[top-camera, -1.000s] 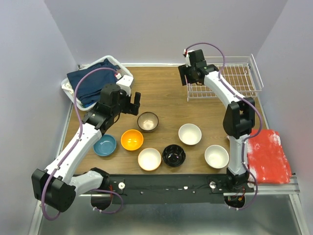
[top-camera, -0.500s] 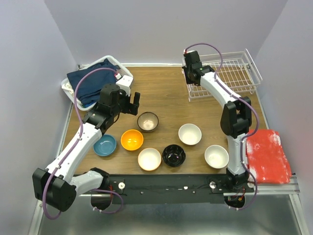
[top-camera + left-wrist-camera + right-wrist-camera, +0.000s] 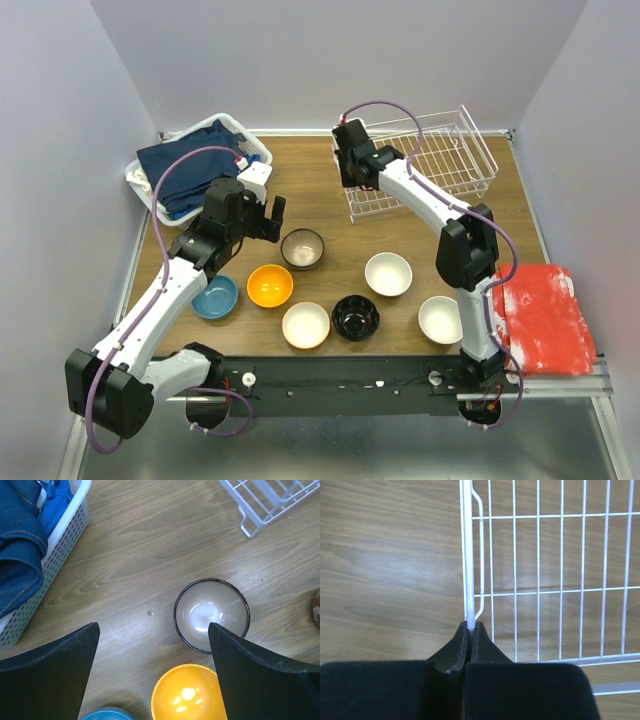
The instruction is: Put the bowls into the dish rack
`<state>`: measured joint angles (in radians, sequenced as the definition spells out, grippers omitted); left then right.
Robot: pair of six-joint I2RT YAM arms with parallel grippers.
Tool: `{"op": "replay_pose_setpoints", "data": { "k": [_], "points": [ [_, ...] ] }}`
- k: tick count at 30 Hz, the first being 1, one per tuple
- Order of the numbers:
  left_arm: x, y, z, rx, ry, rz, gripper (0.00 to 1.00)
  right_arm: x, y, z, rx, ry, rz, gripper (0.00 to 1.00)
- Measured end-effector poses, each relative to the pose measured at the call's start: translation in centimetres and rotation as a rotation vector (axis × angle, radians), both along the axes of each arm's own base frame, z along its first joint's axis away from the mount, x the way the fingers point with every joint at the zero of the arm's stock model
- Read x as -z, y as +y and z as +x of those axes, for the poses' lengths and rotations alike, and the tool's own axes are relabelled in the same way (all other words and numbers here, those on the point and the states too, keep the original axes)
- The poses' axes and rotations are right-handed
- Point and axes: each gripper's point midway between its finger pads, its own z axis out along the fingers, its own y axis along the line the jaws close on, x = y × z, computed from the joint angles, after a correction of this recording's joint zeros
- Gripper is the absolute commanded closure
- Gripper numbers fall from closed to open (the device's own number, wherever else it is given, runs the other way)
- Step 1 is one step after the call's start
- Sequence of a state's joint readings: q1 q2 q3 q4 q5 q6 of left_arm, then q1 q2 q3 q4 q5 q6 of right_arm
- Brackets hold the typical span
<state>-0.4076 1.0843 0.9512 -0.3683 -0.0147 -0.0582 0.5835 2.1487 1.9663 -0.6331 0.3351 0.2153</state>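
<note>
Looking from above, we see the dish rack (image 3: 430, 160), perhaps tilted, at the far side, the right gripper (image 3: 352, 180) at its left rim. Our left wrist shows the left gripper (image 3: 152, 630) spread wide beside the brown bowl (image 3: 211, 614). Our right wrist shows fingers (image 3: 455, 650) pinching the rack's rim.

Bright, even light; soft shadows

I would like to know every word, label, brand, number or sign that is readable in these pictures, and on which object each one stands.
There is no readable text in any of the three views.
The bowls, the dish rack, the white plastic basket with the blue cloth in it, and the red cloth show no print, label or number.
</note>
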Motion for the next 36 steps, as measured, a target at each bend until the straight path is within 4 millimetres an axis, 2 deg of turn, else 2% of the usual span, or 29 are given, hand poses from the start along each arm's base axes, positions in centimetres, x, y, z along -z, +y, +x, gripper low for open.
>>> {"op": "replay_pose_setpoints", "data": {
  "k": [6, 7, 9, 10, 13, 16, 18, 20, 22, 23, 24, 27, 28, 29, 32, 33, 36],
  "points": [
    [-0.8, 0.2, -0.3, 0.007, -0.030, 0.004, 0.01, -0.3, 2.6, -1.7, 0.034, 0.053, 0.117, 0.97],
    [-0.8, 0.2, -0.3, 0.007, -0.031, 0.005, 0.01, -0.4, 2.9, -1.8, 0.038, 0.060, 0.126, 0.76],
    [-0.8, 0.3, -0.4, 0.007, -0.033, 0.006, 0.01, -0.5, 4.0, -1.4, 0.051, 0.060, 0.162, 0.55],
    [-0.7, 0.3, -0.4, 0.006, -0.032, 0.007, 0.01, -0.6, 4.4, -1.2, 0.051, 0.055, 0.174, 0.40],
    [-0.7, 0.3, -0.4, 0.005, -0.031, 0.007, 0.01, -1.1, 6.2, -0.8, 0.027, 0.048, 0.218, 0.25],
    [-0.6, 0.2, -0.2, 0.006, -0.028, 0.008, 0.01, -1.9, 7.0, -1.2, 0.003, 0.040, 0.239, 0.24],
    [-0.6, -0.1, 0.3, 0.007, -0.022, 0.010, 0.01, -2.4, 6.8, -1.6, -0.005, 0.034, 0.238, 0.24],
    [-1.0, -0.8, 1.2, 0.006, -0.019, 0.006, 0.01, -3.2, 5.5, -2.4, 0.000, 0.035, 0.230, 0.24],
    [-1.6, -1.4, 2.2, 0.000, -0.022, -0.007, 0.07, -4.1, 3.2, -2.4, 0.019, 0.024, 0.217, 0.23],
    [-1.9, -1.8, 2.9, -0.002, -0.019, -0.017, 0.07, -5.0, 0.9, -1.9, 0.048, 0.007, 0.211, 0.23],
    [-2.1, -2.0, 3.2, -0.005, -0.021, -0.023, 0.06, -5.4, -0.2, -1.5, 0.060, -0.005, 0.206, 0.23],
    [-2.5, -3.3, 5.3, -0.022, 0.001, -0.055, 0.03, -7.3, -9.9, 2.2, 0.222, -0.075, 0.174, 0.23],
    [-2.5, -3.8, 6.2, -0.030, 0.010, -0.068, 0.02, -7.5, -11.3, 2.8, 0.244, -0.090, 0.161, 0.23],
    [-2.4, -4.2, 6.8, -0.037, 0.019, -0.079, 0.03, -7.5, -16.2, 4.1, 0.325, -0.107, 0.137, 0.23],
    [-1.1, -4.8, 7.6, -0.054, 0.062, -0.095, 0.03, -6.8, -26.2, 5.1, 0.468, -0.116, 0.053, 0.21],
    [-0.3, -4.9, 7.7, -0.059, 0.082, -0.091, 0.03, -6.5, -28.8, 5.0, 0.492, -0.106, 0.023, 0.20],
    [0.5, -5.0, 7.8, -0.070, 0.110, -0.099, 0.03, -6.0, -32.7, 4.6, 0.514, -0.088, -0.023, 0.17]
  ]
}}
